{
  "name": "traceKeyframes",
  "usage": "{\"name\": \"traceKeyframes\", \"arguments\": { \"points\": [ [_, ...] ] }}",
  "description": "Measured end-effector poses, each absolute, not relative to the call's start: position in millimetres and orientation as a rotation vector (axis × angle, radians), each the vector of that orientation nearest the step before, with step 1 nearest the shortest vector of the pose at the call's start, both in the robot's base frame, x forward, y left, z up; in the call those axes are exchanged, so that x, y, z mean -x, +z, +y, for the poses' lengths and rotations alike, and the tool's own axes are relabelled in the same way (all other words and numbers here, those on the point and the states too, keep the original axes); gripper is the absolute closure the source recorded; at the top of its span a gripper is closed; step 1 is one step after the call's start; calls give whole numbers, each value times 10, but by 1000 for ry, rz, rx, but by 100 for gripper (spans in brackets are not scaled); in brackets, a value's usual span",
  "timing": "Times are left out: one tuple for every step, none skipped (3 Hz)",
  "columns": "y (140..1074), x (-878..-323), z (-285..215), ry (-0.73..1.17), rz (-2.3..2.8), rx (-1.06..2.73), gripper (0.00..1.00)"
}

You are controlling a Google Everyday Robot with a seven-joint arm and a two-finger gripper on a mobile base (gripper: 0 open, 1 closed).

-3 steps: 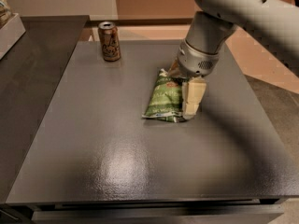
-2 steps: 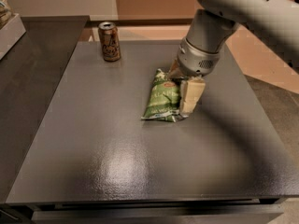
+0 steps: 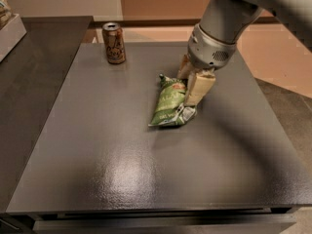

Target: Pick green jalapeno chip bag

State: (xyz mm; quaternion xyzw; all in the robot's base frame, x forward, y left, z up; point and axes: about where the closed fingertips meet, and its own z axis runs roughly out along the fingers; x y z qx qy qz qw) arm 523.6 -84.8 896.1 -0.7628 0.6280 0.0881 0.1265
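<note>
The green jalapeno chip bag (image 3: 169,103) lies on the dark grey table (image 3: 122,155), right of its middle, with its long side running front to back. My gripper (image 3: 191,80) comes down from the upper right onto the bag's right edge. Its two cream fingers (image 3: 199,87) stand on either side of that edge and pinch it. The bag's near right corner is crumpled up against the front finger. The rest of the bag still rests on the table.
A brown soda can (image 3: 113,43) stands upright at the table's back left. A second dark counter (image 3: 29,82) adjoins on the left, with a white box (image 3: 9,30) at its far end. Tan floor lies behind and to the right.
The gripper has closed and risen a little, and the bag has barely moved. The bag's near right corner now looks drawn up a little against the front finger.
</note>
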Motion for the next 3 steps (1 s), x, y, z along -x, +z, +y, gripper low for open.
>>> {"name": "traceKeyframes", "arguments": {
  "points": [
    [9170,-5236,-907,231,1824,2202,100],
    [9464,-5246,-1000,206,1809,2166,100],
    [9786,-5263,-1082,173,1771,2132,100]
  ]
}}
